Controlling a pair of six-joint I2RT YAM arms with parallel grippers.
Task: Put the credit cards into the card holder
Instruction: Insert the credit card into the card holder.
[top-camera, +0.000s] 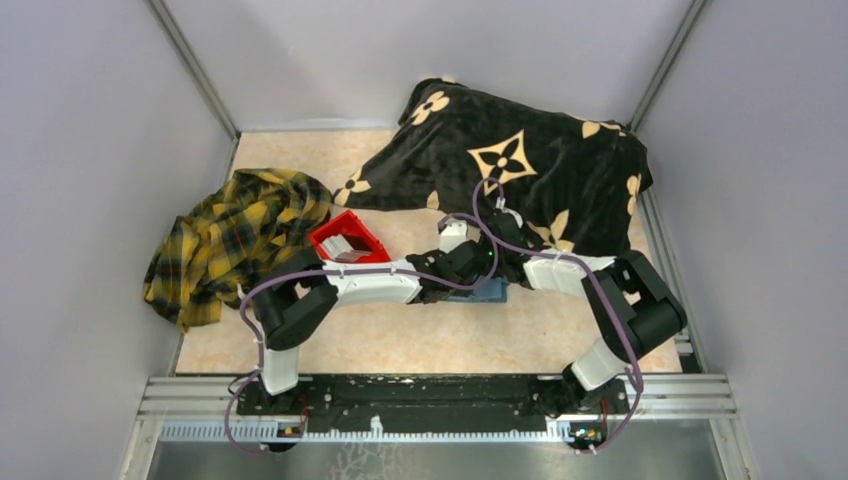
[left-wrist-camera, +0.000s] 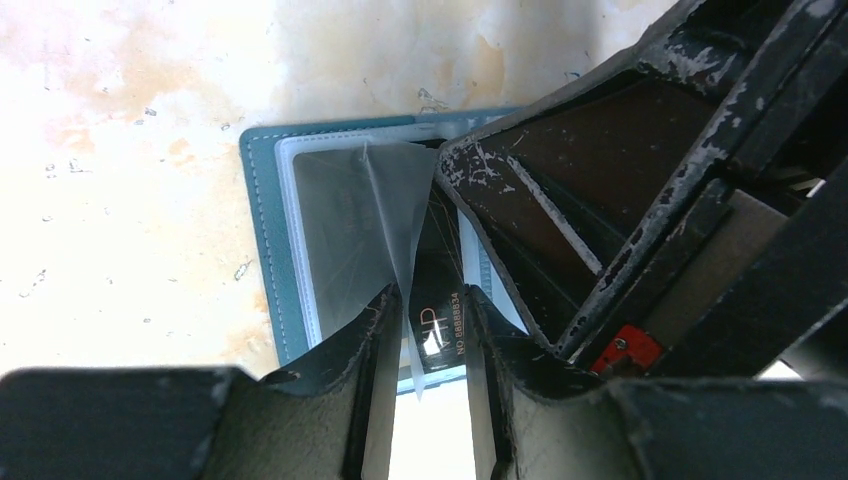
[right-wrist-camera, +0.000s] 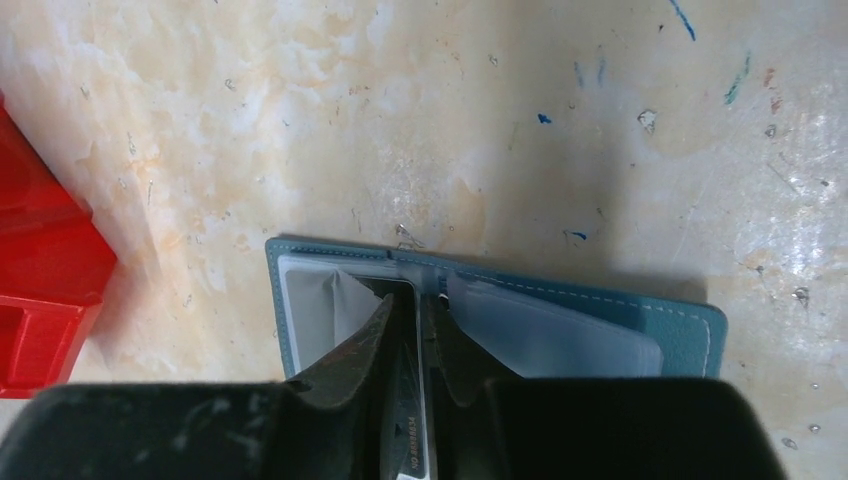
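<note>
The teal card holder (top-camera: 492, 292) lies open on the table between my two grippers, its clear sleeves showing in the left wrist view (left-wrist-camera: 262, 220) and the right wrist view (right-wrist-camera: 690, 325). My right gripper (right-wrist-camera: 412, 310) is slightly open beside a dark credit card (right-wrist-camera: 415, 420) that lies flat in the holder's left sleeve. The same card (left-wrist-camera: 440, 310), printed with a number, lies between the fingers of my left gripper (left-wrist-camera: 430, 320). That gripper is open, and a clear sleeve flap (left-wrist-camera: 395, 200) stands up between its fingers. More cards (top-camera: 350, 248) sit in the red bin.
The red bin (top-camera: 330, 235) stands left of the holder and shows at the left edge of the right wrist view (right-wrist-camera: 40, 270). A yellow plaid cloth (top-camera: 230, 240) lies at the left. A black flower-patterned cloth (top-camera: 520, 170) covers the back right.
</note>
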